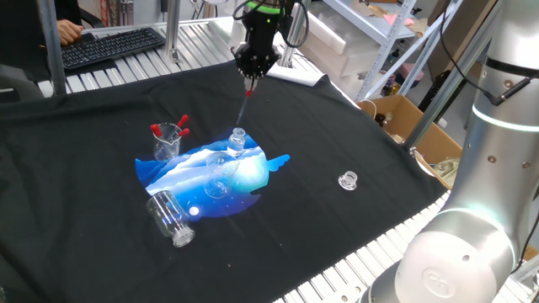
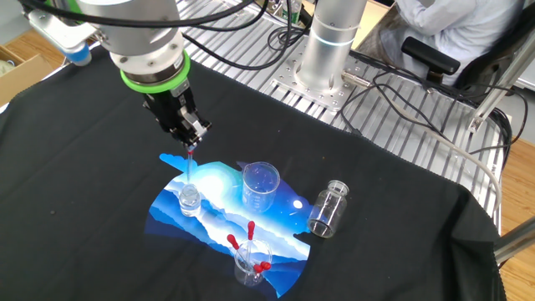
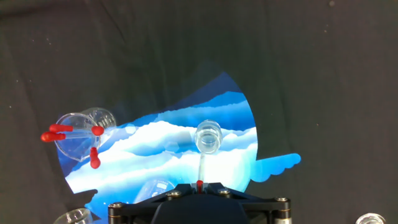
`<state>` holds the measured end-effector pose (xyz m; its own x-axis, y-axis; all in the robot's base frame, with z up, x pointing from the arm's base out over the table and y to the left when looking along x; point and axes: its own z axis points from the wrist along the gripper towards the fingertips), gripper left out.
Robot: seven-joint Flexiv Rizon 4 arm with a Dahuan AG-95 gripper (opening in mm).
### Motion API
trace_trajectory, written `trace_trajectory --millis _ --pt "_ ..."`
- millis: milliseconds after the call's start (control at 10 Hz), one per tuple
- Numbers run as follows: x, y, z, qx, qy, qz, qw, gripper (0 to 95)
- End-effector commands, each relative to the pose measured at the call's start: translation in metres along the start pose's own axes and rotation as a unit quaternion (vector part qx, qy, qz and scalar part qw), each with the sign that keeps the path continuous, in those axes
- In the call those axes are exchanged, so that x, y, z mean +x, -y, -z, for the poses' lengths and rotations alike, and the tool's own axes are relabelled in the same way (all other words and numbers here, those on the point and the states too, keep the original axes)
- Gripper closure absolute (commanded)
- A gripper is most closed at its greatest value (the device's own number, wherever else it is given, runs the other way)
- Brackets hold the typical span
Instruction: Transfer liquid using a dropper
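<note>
My gripper [image 1: 251, 74] [image 2: 190, 144] [image 3: 199, 185] is shut on the red bulb of the dropper [image 1: 245, 105] [image 2: 191, 164] [image 3: 201, 167]. The clear tube hangs straight down from the fingers. Its tip is over the mouth of a small clear glass bottle [image 1: 237, 140] [image 2: 191, 199] [image 3: 208, 137], which stands upright on a blue and white mat [image 1: 181, 172]. Whether the tip is inside the neck or just above it I cannot tell. In the hand view only the lower end of the bulb shows between the jaws.
A small beaker [image 1: 167, 141] [image 2: 251, 261] [image 3: 81, 132] holds spare red-bulbed droppers. An empty clear beaker [image 1: 217, 178] [image 2: 261, 186] stands on the mat, and a glass jar [image 1: 171, 219] [image 2: 328, 209] lies beside it. A small cap [image 1: 348, 179] rests on the black cloth.
</note>
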<state>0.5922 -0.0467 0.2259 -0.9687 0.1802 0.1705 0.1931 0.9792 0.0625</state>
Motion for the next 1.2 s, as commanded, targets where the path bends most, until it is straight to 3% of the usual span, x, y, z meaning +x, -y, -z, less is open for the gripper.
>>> trace_trajectory --millis 100,400,1200 --pt "-0.002 0.000 -0.003 0.000 -0.002 0.001 1.0000 95.0" --pt "-0.004 0.001 -0.016 -0.006 -0.001 0.002 1.0000 95.0" --pt "-0.007 0.003 -0.031 -0.011 -0.003 -0.001 0.9999 95.0"
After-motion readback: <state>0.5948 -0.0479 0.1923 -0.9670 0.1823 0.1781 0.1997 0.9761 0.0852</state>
